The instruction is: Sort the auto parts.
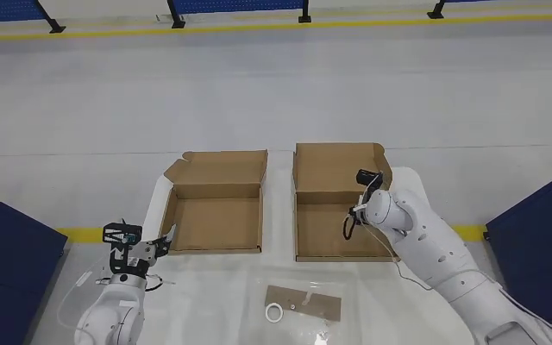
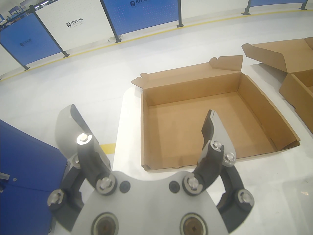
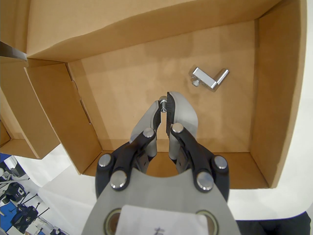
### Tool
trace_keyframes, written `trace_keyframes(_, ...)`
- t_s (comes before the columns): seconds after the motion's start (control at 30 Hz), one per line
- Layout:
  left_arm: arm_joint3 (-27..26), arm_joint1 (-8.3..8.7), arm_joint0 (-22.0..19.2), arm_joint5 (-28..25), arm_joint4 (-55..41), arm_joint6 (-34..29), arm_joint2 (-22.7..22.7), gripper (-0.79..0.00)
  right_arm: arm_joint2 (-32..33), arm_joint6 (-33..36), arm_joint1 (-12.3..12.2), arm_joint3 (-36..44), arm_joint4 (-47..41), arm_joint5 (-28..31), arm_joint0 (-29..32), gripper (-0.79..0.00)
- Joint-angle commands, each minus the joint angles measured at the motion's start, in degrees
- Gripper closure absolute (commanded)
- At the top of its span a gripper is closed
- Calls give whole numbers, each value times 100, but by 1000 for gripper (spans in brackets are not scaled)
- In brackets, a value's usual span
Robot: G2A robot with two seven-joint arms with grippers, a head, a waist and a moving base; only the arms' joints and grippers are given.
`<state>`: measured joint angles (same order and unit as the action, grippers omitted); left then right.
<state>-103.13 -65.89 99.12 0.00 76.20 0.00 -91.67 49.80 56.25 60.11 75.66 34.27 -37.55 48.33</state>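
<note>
Pale factory floor (image 1: 259, 95), a yellow line (image 1: 259, 26) and blue-and-white panels (image 2: 137, 3) at the back. In front, a white surface (image 1: 216, 289) with two open cardboard boxes side by side.

Right jaws: closed onto a small metal pin (image 3: 163, 104), pinched at the very tips. Hanging inside the walls of the right box (image 3: 276, 99), above its brown floor; cannot tell whether the pin touches that floor. Farther along the same floor, a shiny bracket (image 3: 209, 78), bent up at one end, with a short stud on its side. Lying flat, apart from the pin, nearer a side wall than the middle. Beyond it, the lid flap (image 3: 146, 8) tilted back open. In the top view, right arm stretched across the near right corner of that box.

Left jaws: spread wide, nothing between them. Poised over the left edge of the surface, just off the near left corner of the left box (image 2: 215, 123), not touching it. Lid of that box likewise folded back, away from the robot.

Nearer the robot, between the two arms, a flat brown sheet (image 1: 304, 302) on the surface, in front of the boxes. A white ring (image 1: 274, 312) just beside its left corner. One more small pale part (image 1: 321, 338) by the near edge, too small to make out.
</note>
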Motion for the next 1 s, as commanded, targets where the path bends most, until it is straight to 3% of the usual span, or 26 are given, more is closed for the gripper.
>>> trace_keyframes(0.0, 0, 0, 0, 0, 0, 0, 0, -785, 3, 2, -1, 2, -5, 4, 3, 0)
trace_keyframes(0.27, 0, 0, 0, 0, 0, 0, 0, -785, -81, -204, 75, -179, -3, 151, 41, 0)
trace_keyframes(0.97, 0, 0, 0, 0, 0, 0, 0, -785, -657, -537, 588, -1348, -36, -55, -483, 0)
